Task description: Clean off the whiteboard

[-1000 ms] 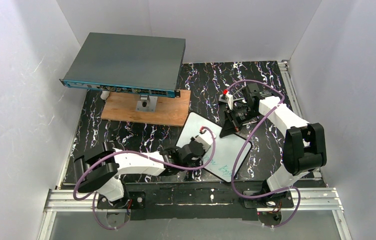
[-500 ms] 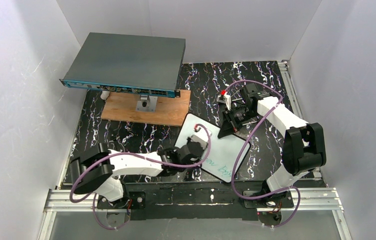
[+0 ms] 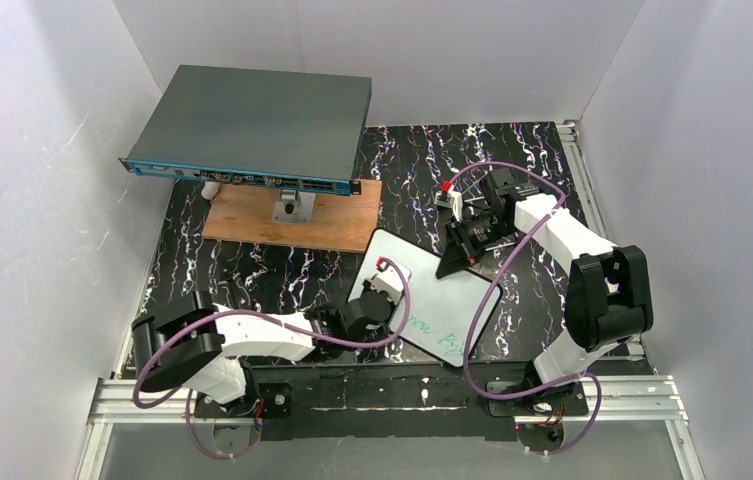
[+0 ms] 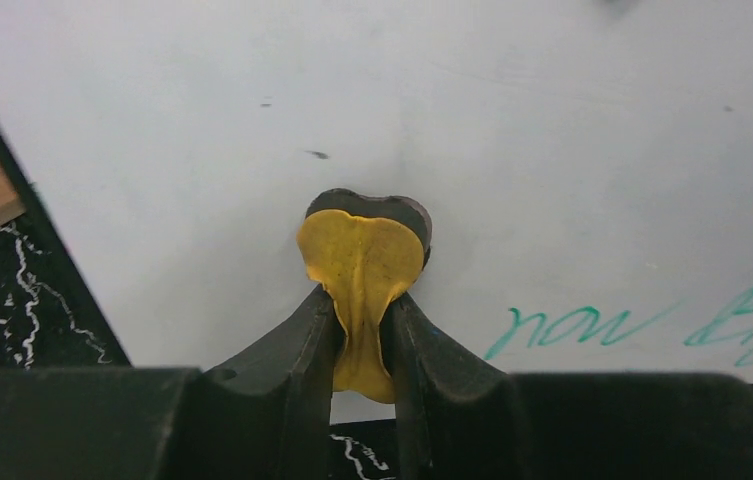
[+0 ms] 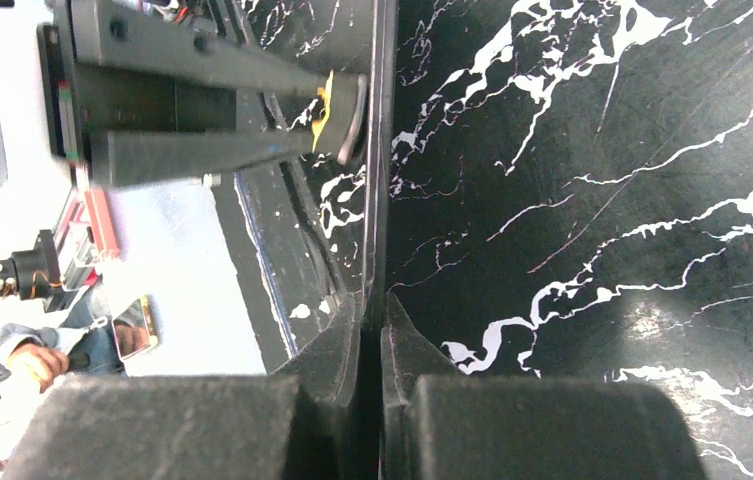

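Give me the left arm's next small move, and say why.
Probably slide the left gripper, shut on the yellow pad, sideways along the whiteboard toward the green writing. The pad sits on bare white board, and the writing lies unwiped to its right in the wrist view. The right gripper pinches the whiteboard's black edge, so the board looks steadied.

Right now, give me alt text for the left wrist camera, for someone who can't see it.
The left gripper is shut on a yellow pad held against the whiteboard. To the pad's lower right sits green handwriting.
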